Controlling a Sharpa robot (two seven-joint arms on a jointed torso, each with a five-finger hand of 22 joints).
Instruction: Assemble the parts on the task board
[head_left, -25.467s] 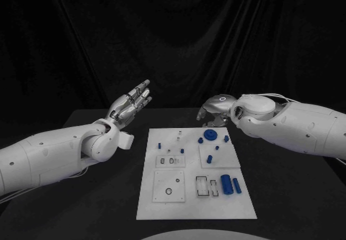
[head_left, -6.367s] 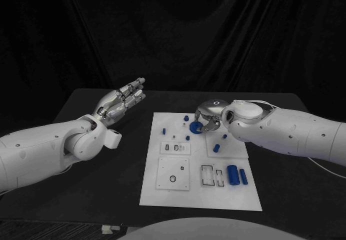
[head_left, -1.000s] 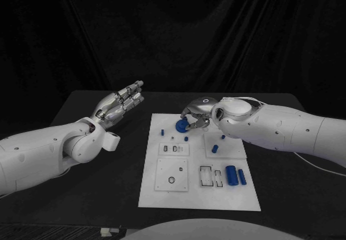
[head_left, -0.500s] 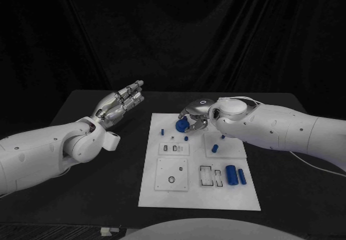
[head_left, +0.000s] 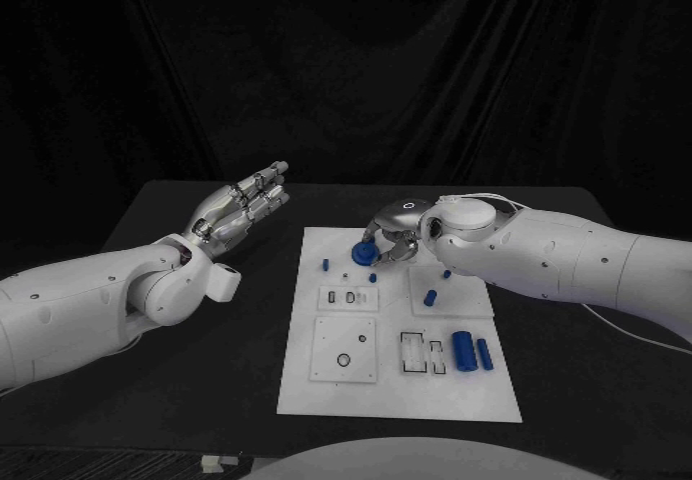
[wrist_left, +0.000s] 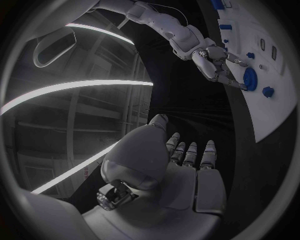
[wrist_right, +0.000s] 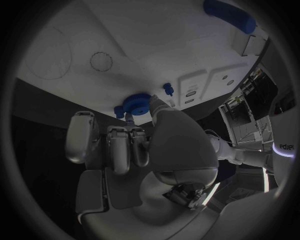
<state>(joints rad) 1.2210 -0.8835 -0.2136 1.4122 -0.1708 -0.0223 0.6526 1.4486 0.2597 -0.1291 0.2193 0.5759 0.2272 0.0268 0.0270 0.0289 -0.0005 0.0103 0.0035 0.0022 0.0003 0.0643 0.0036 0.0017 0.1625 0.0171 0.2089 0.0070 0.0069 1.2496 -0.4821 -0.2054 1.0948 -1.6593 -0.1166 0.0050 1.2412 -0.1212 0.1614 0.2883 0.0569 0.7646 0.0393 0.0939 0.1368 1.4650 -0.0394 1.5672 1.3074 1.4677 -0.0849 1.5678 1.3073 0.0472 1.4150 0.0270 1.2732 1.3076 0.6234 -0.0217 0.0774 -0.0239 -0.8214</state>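
board (head_left: 397, 400) bears at least 8 blue parts (head_left: 464, 351).

The table (head_left: 188, 330) looks matt black, the task board (head_left: 397, 400) smooth matt white plastic. The blue wheel (head_left: 366, 250) looks like smooth plastic. Both hands, left (head_left: 245, 205) and right (head_left: 398, 232), show brushed silvery metal; the arms (head_left: 87, 300) wear glossy white shells.

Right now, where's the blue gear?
In the head view the blue gear is held in the right hand, over the far end of the task board, just beyond two small blue pegs.
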